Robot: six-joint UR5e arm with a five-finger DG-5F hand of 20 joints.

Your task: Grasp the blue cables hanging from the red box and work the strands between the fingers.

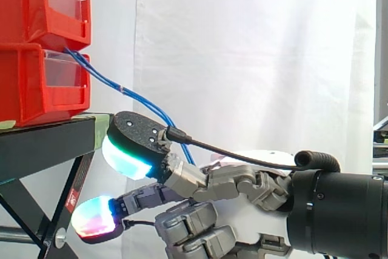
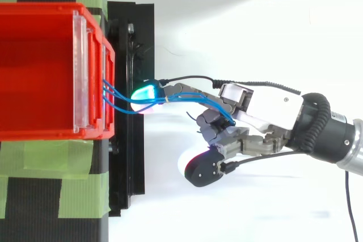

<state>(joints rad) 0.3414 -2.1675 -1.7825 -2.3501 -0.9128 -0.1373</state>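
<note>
Hand (image 2: 266,109) in from the right, partly closed: one finger reaches out straight toward the bins, others are curled near the palm, and the blue cables (image 1: 103,76) appear caught between them. At far left, two red bins (image 1: 36,89) are stacked on the black stand (image 1: 48,144), which carries green tape (image 2: 74,157). The cables leave the gap between upper and lower bin, fan as several thin strands, then draw together. They slope down to the right, fairly taut, with a small pale band partway along. From above they cross the green-glowing fingertip (image 2: 146,92) and run along that finger into the curled ones. From the side they pass behind the upper finger. A second fingertip (image 1: 97,216), glowing cyan and magenta, hangs lower, clear of the strands. Judgement: the grasp looks made and the strands are gathered at the hand. The working of strands between fingers looks barely begun. They lie as one bundle, not yet separated across fingers. White curtain (image 1: 242,47) behind.
</note>
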